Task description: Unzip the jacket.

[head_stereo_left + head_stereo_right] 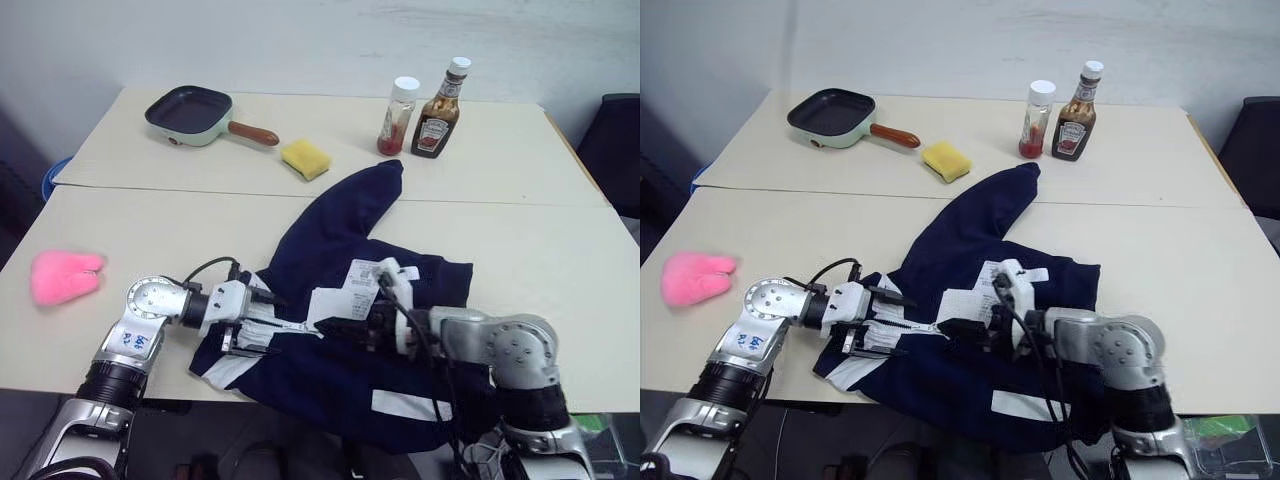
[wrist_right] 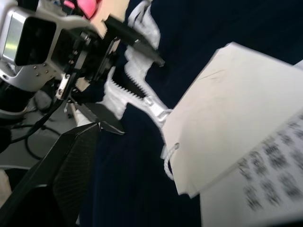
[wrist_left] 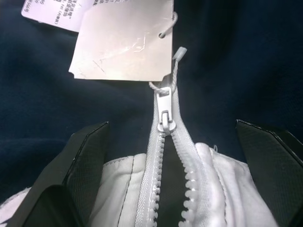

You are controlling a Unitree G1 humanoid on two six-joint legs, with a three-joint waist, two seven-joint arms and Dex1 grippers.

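Flanking the jacket's [image 1: 340, 250] white collar, spread left tool [image 1: 262, 322].

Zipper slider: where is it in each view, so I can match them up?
Left eye: zipper slider between the grippers, low centre.
Right eye: slider, same spot.
Left wrist: slider centre.
Right wrist: slider centre.
Shared landmark: white paper tag, strung to the slider.

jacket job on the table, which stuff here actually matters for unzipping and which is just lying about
Belongs to the job:
jacket
zipper slider
paper tags
left gripper, open
right gripper, open

Just lying about:
frying pan
yellow sponge
ketchup bottle
sauce jar
pink cloth
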